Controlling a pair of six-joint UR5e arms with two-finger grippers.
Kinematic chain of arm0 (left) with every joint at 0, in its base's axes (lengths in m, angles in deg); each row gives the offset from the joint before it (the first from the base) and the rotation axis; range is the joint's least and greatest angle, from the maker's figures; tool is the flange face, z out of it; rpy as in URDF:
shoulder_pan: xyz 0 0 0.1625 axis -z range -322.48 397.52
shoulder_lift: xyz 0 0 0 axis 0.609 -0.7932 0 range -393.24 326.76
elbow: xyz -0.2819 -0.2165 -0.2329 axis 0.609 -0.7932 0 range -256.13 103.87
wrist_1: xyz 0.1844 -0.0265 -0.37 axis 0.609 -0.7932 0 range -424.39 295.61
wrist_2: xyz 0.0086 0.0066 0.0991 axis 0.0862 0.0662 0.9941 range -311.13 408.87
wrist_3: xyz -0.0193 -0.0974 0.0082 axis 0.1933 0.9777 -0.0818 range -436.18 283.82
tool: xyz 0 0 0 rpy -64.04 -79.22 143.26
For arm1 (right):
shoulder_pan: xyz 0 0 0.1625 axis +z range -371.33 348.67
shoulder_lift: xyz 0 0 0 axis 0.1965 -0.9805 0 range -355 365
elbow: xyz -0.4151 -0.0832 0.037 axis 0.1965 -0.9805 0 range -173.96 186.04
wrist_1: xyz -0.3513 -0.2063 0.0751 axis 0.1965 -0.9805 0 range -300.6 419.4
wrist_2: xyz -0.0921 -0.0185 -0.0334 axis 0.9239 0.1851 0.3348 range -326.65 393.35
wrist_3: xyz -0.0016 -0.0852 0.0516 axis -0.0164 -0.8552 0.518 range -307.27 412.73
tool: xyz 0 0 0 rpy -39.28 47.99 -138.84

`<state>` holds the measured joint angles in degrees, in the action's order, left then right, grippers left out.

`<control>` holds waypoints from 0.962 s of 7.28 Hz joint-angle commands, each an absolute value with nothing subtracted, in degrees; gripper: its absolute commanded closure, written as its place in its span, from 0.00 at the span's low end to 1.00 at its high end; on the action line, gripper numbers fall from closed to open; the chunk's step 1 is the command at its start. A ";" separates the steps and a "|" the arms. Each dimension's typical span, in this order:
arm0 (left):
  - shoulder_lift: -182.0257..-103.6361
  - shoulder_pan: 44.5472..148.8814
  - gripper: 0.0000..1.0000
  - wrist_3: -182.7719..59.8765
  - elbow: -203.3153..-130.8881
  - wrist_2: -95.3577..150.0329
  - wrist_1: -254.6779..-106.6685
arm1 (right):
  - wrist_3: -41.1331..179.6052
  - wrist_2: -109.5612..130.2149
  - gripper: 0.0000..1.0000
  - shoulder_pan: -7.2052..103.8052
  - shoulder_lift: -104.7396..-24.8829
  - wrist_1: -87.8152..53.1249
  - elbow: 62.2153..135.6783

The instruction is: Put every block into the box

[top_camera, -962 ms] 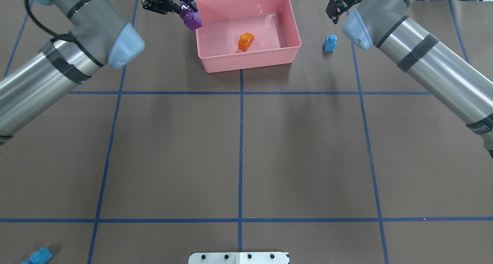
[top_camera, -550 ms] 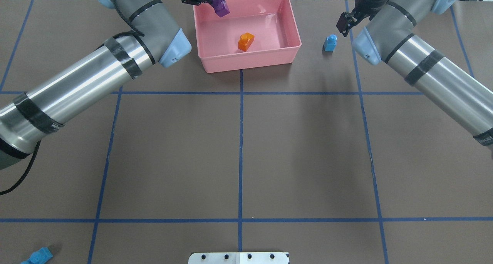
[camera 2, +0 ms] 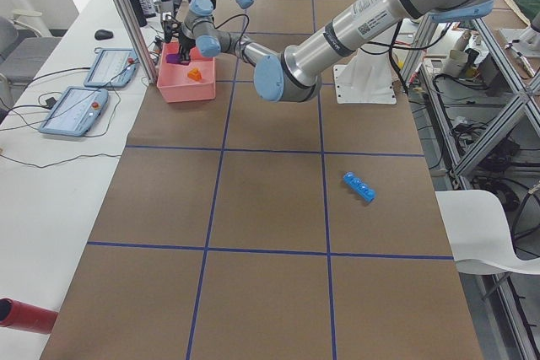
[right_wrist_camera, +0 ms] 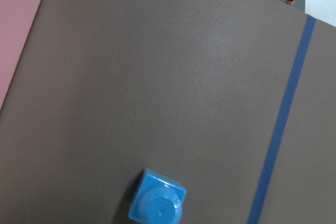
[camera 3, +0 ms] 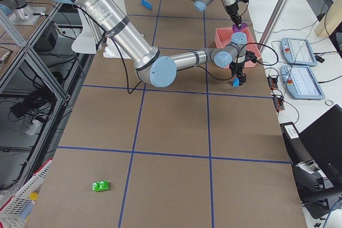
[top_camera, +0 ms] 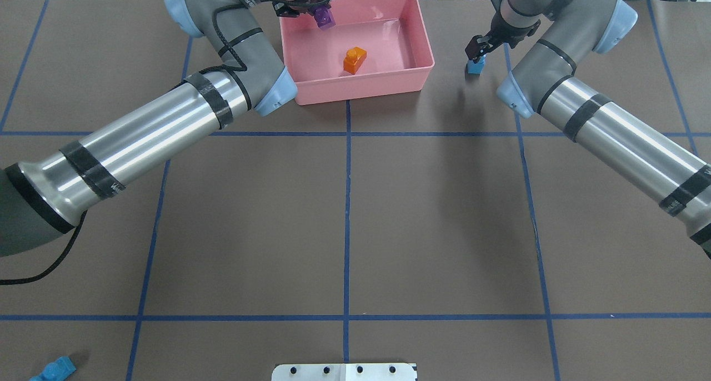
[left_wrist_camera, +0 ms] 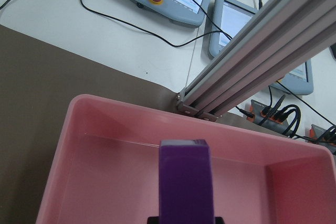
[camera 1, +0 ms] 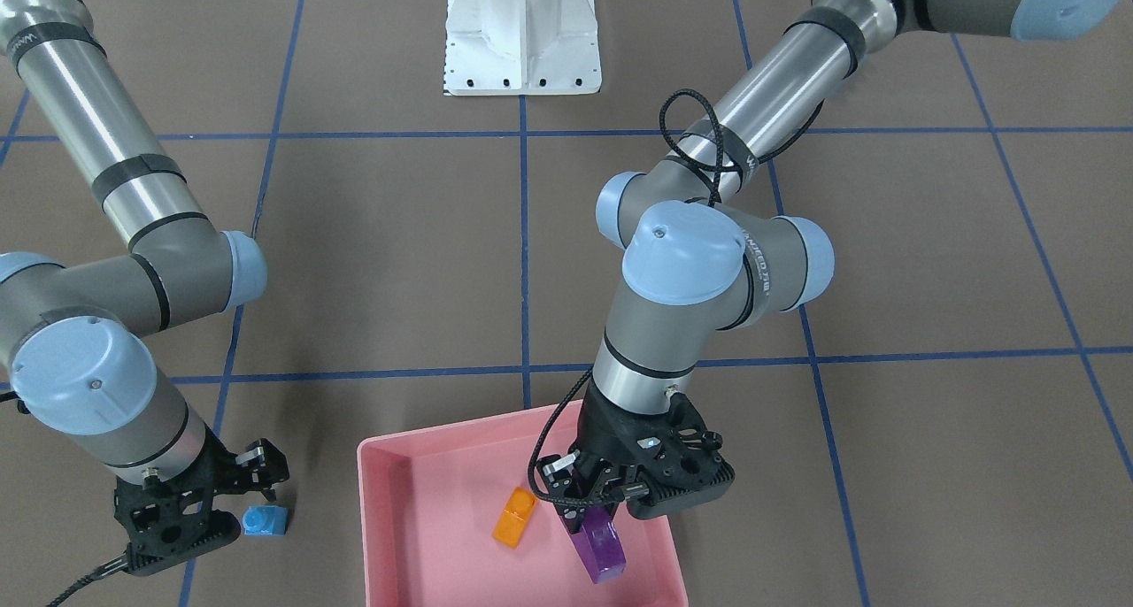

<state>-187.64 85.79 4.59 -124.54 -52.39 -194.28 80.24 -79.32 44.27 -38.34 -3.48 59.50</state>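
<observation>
First, from across the table, the left hand is clamped on the upper end of the long purple block. It holds the block tilted over the inside of the pink box, just beside the orange block on the box floor. The right hand is low over the table with the small blue block at its fingertips. Its fingers look parted, though the angle is poor.

From overhead, the purple block is at the box's far left corner and the orange one is near the middle. The small blue block stands on the table right of the box. The long blue block lies at the table's near left corner, well apart.

From the right side, the green block lies alone on the table's near end.

The left wrist view shows the purple block over the box. The right wrist view shows the small blue block stud-up on the table.
</observation>
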 commanded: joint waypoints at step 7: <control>-187.92 85.33 0.00 4.24 -123.94 -51.06 -194.38 | 86.39 -77.30 1.00 42.72 -36.05 0.25 53.41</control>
